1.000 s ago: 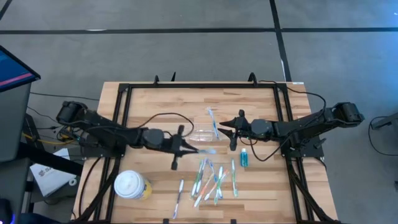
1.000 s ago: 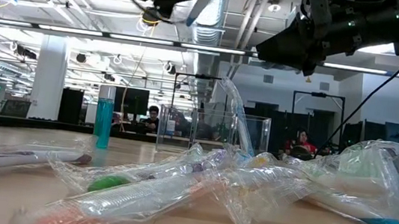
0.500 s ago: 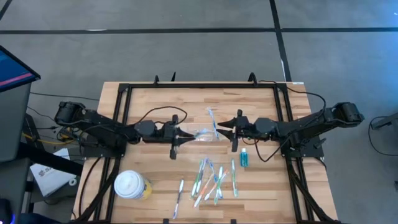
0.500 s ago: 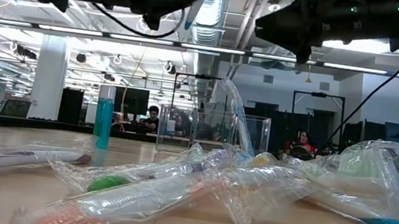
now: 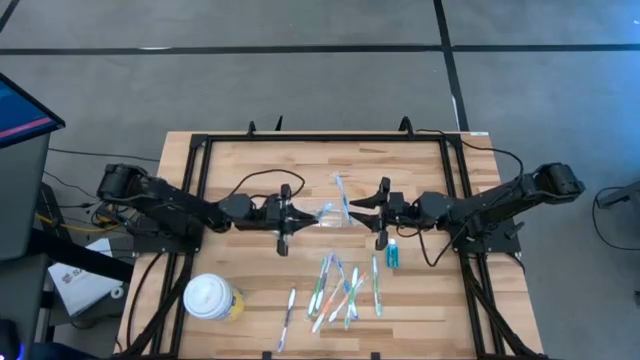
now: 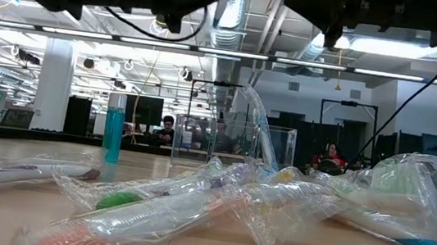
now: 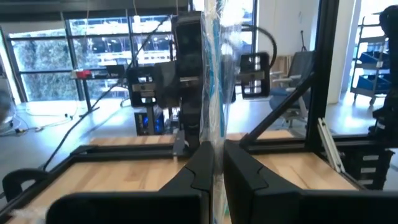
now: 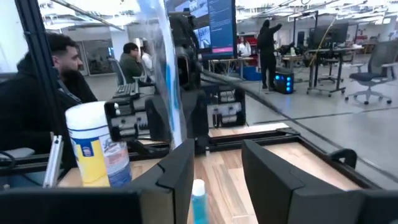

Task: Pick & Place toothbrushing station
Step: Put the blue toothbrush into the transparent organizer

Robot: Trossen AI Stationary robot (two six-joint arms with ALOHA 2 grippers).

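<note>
Near the middle of the wooden table (image 5: pixel 240 160), slightly toward its far edge, stands the toothbrushing station (image 6: pixel 232 145), a small oblong box of clear, nearly colourless plastic with thin straight walls; the room behind shows through it. One wrapped toothbrush (image 5: pixel 342 192) stands tilted in it, its wrapper rising above the rim. The left gripper (image 5: pixel 300 216) hovers just left of the station with its fingers (image 7: pixel 196 171) clamped on another toothbrush in a clear wrapper (image 7: pixel 211 74), blue bristles showing inside the plastic. The right gripper (image 5: pixel 358 206) hangs on the station's right side, its fingers (image 8: pixel 177 171) spread apart and holding nothing. Between the station and the near edge lies a loose heap of wrapped toothbrushes (image 5: pixel 335 288), with green, orange and blue handles. A small blue bottle (image 5: pixel 392 254) stands upright right of the heap, below the right arm. By the near left corner sits a yellow canister with a white lid (image 5: pixel 210 298).
</note>
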